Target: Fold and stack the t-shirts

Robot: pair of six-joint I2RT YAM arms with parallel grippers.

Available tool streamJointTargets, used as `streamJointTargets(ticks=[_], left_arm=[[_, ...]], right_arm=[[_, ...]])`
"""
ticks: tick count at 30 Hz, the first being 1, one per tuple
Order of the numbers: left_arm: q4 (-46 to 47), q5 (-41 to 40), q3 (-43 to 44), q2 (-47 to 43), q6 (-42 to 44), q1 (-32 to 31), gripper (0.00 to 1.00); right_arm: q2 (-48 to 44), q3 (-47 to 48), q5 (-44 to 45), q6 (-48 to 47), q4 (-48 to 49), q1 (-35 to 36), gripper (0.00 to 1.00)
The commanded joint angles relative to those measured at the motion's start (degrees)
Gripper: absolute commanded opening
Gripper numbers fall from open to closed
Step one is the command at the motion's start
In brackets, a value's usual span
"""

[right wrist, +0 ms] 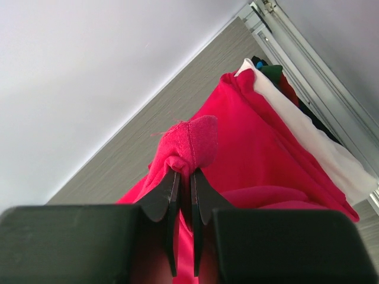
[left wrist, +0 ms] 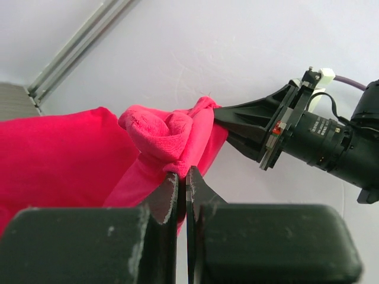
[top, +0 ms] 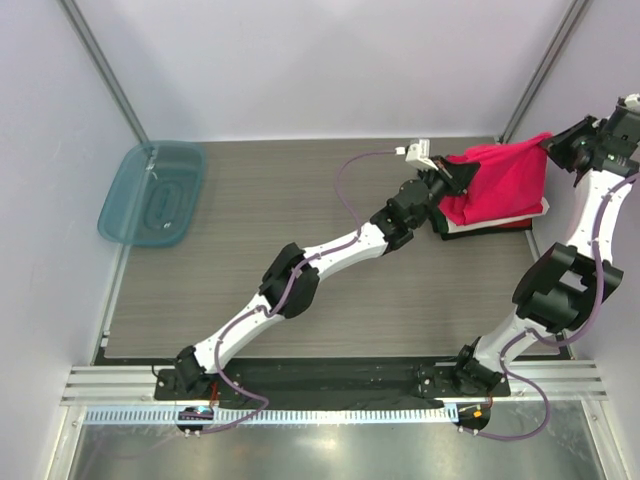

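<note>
Arms: we count two, the left arm (top: pixel 300 275) and the right arm (top: pixel 555 290).
Grippers: we count two, the left gripper (left wrist: pixel 181 174) and the right gripper (right wrist: pixel 183 174).
T-shirts: we see one crimson t-shirt (top: pixel 500 175), one white t-shirt (right wrist: pixel 314 145); darker layers (right wrist: pixel 273 72) beneath we cannot count.
Tray (top: pixel 135 165): we find one.

Left arm (top: pixel 340 245), right arm (top: pixel 592 215): white links, black joints, lilac cables (top: pixel 338 185); flat black fingers (left wrist: pixel 167 200)

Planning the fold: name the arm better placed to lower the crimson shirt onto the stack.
Likely right: left fingers and right fingers pinch the crimson t-shirt, but the right arm sits bent beside the stack; the left arm stretches across the table.
</note>
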Motion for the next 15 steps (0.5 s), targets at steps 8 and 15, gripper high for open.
streamJointTargets(ticks=[8,15], left_arm=[[3.3,-9.7,8.5,3.3,4.8,4.6,0.45],[2.6,-9.3,1.9,0.5,1.4,11.1,0.61]], right_arm=[[11.0,10.0,-3.3,7.7,13.5,0.9,0.06],[19.6,14.9,-2.7,8.2,18.2,3.8,0.78]])
